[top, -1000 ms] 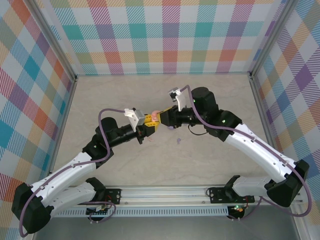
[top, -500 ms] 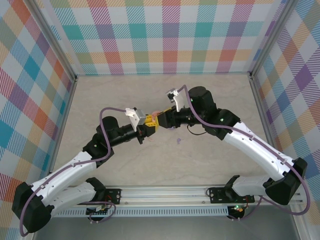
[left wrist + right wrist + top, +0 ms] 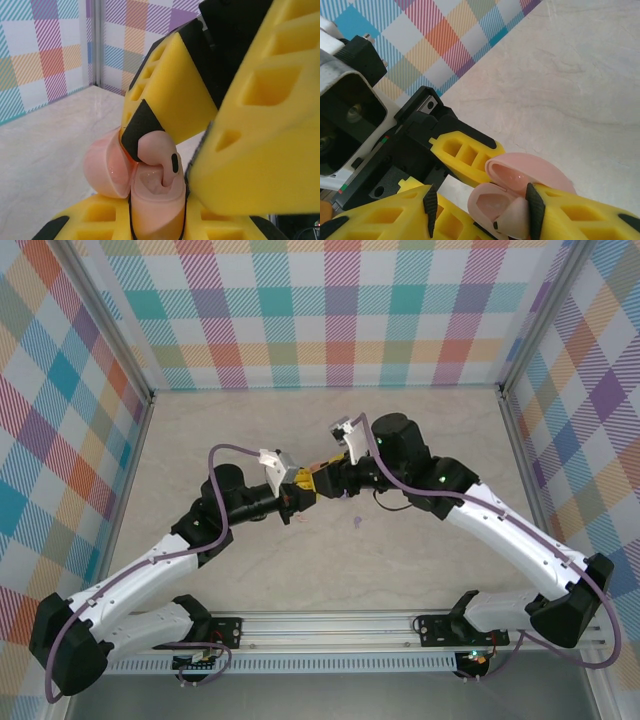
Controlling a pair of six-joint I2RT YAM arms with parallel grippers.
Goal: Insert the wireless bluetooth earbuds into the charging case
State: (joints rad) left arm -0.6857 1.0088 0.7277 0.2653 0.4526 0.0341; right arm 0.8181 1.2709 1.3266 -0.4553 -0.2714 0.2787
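Beige stone-look table (image 3: 250, 430). Left gripper (image 3: 297, 488), yellow fingers clamped on the pale pink charging case (image 3: 155, 210), lid open, raised off the table. Right gripper (image 3: 320, 480), part open, has let go of a pale pink earbud (image 3: 156, 150), stem at the case's well.

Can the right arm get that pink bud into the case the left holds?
Probably yes. The left gripper holds the pink case with its lid open, and the right gripper has let go of the pink earbud at its socket, nothing between.
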